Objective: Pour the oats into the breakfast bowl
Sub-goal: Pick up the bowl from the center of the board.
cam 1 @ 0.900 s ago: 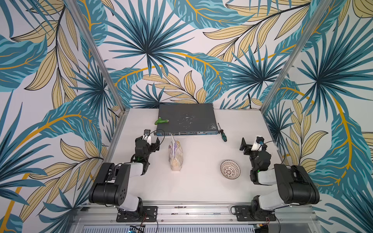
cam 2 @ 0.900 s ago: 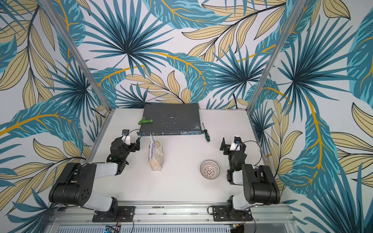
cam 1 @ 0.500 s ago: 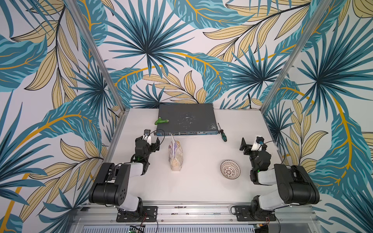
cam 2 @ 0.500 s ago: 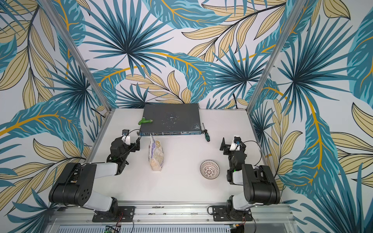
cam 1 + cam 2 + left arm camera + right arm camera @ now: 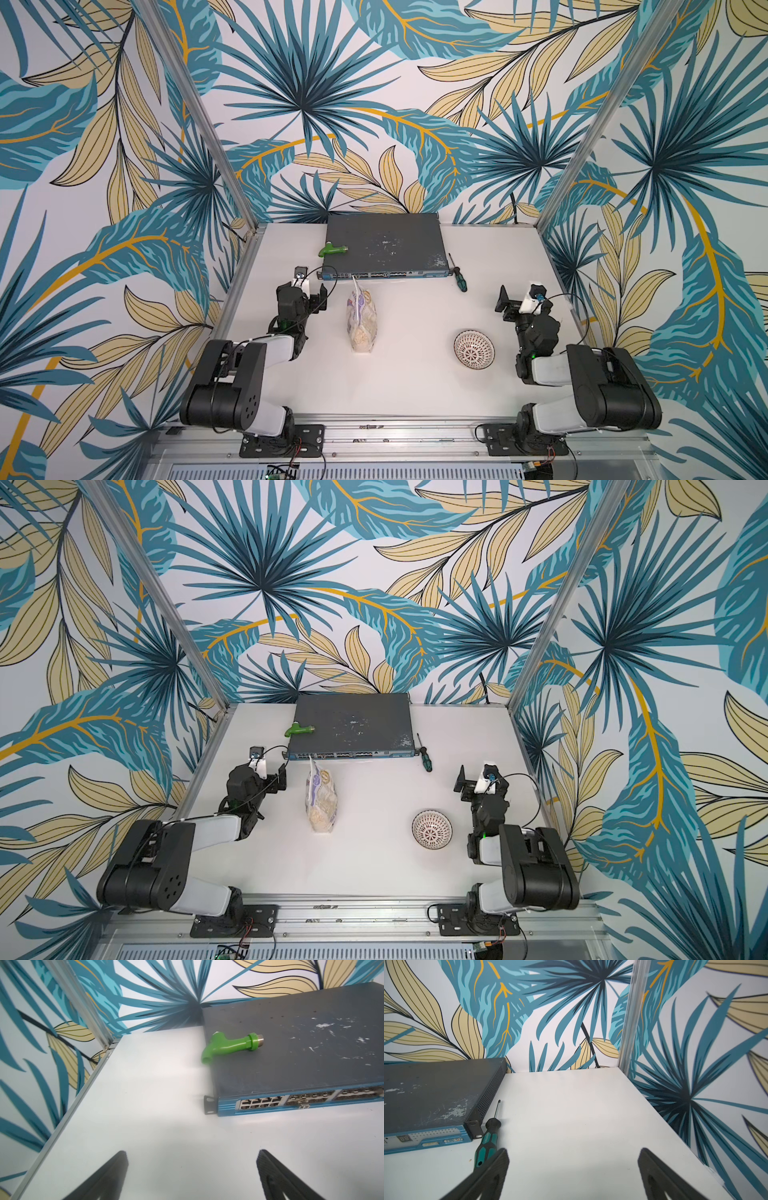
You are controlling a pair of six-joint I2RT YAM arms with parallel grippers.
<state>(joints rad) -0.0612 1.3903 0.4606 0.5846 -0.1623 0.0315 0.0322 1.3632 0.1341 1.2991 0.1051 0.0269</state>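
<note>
The oats (image 5: 360,322) (image 5: 320,798) are pale flakes in a clear crinkly bag that stands upright on the white table, left of centre. The breakfast bowl (image 5: 474,354) (image 5: 432,829), white with a dark lattice inside, sits to the right, nearer the front. My left gripper (image 5: 311,291) (image 5: 192,1159) hovers low to the left of the bag, open and empty. My right gripper (image 5: 516,298) (image 5: 573,1157) stands behind and to the right of the bowl, also open and empty. Neither wrist view shows the bag or the bowl.
A flat dark network switch (image 5: 384,245) lies at the back of the table (image 5: 415,395), close behind the bag. A green tap fitting (image 5: 332,249) (image 5: 228,1047) rests on its left edge. A green-handled screwdriver (image 5: 458,279) (image 5: 488,1140) lies beside its right front corner. Metal posts mark the back corners.
</note>
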